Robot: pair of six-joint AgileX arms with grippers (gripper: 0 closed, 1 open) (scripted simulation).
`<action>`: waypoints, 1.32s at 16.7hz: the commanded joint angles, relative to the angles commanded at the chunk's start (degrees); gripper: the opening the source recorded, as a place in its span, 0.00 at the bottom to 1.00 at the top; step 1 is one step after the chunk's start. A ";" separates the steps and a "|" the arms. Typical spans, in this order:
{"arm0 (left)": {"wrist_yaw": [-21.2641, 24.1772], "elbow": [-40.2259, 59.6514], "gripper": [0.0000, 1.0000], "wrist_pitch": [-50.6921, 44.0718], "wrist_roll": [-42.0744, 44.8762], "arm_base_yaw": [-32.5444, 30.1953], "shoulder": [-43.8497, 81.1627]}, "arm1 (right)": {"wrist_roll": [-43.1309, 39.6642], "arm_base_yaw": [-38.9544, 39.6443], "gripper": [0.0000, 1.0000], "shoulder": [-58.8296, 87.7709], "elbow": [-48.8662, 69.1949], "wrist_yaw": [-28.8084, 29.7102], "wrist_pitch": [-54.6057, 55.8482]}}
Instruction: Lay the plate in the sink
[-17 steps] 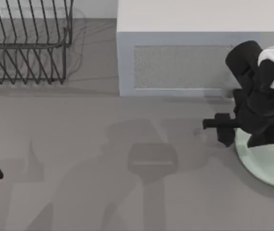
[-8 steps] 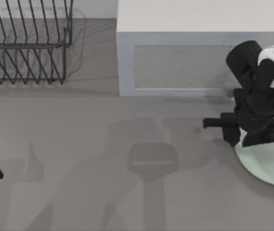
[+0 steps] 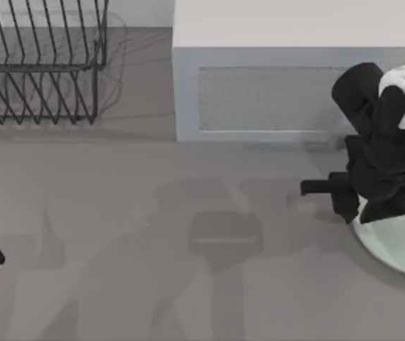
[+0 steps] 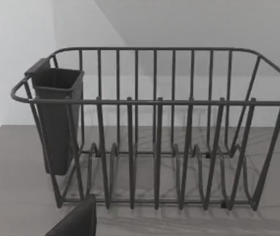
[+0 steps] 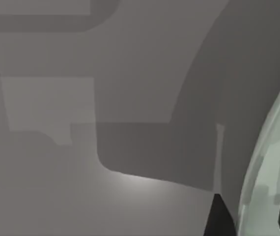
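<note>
My right tool point(image 3: 368, 210), fingers apart, straddles what appears to be the left rim of the plate point(image 3: 401, 241), which lies on the bench point(image 3: 153, 284) at its right edge, before the microwave point(image 3: 259, 85); my left arm sits parked at the left edge

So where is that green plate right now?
In the top view the plate lies flat on the table at its right edge, just in front of the microwave, with the right gripper over its left rim.
</note>
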 joint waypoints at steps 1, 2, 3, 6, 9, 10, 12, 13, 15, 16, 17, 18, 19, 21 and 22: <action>0.00 0.00 1.00 0.00 0.00 0.00 0.00 | 0.11 0.65 0.00 -0.26 0.49 0.06 -2.20; 0.00 0.00 1.00 0.00 0.00 0.00 0.00 | 0.20 1.37 0.00 -0.54 1.34 0.11 -4.76; 0.00 0.00 1.00 0.00 0.00 0.00 0.00 | 0.27 2.10 0.00 -0.85 2.59 0.15 -7.61; 0.00 0.00 1.00 0.00 0.00 0.00 0.00 | 0.30 3.95 0.00 -1.79 8.75 0.20 -17.27; 0.00 0.00 1.00 0.00 0.00 0.00 0.00 | 0.14 4.69 0.00 -2.36 18.00 0.22 -27.55; 0.00 0.00 1.00 0.00 0.00 0.00 0.00 | 0.05 4.62 0.00 -2.40 21.60 0.21 -30.88; 0.00 0.00 1.00 0.00 0.00 0.00 0.00 | -0.15 3.99 0.00 -2.19 29.25 0.19 -37.11; 0.00 0.00 1.00 0.00 0.00 0.00 0.00 | -0.25 3.47 0.00 -1.95 33.19 0.18 -39.97; 0.00 0.00 1.00 0.00 0.00 0.00 0.00 | -0.41 2.19 0.00 -1.29 40.91 0.16 -45.12; 0.00 0.00 1.00 0.00 0.00 0.00 0.00 | -0.49 1.48 0.00 -0.93 44.56 0.13 -47.38; 0.00 0.00 1.00 0.00 0.00 0.00 0.00 | -0.56 0.78 0.00 -0.58 47.97 0.09 -49.42; 0.00 0.00 1.00 0.00 0.00 0.00 0.00 | -0.64 0.12 0.00 -0.25 51.06 0.04 -51.20; 0.00 0.00 1.00 0.00 0.00 0.00 0.00 | -0.71 -0.47 0.00 0.04 53.76 -0.01 -52.72; 0.00 0.00 1.00 0.00 0.00 0.00 0.00 | -0.81 -1.35 0.00 0.44 57.58 -0.13 -54.81; 0.00 0.00 1.00 0.00 0.00 0.00 0.00 | -0.83 -1.58 0.00 0.54 58.58 -0.17 -55.36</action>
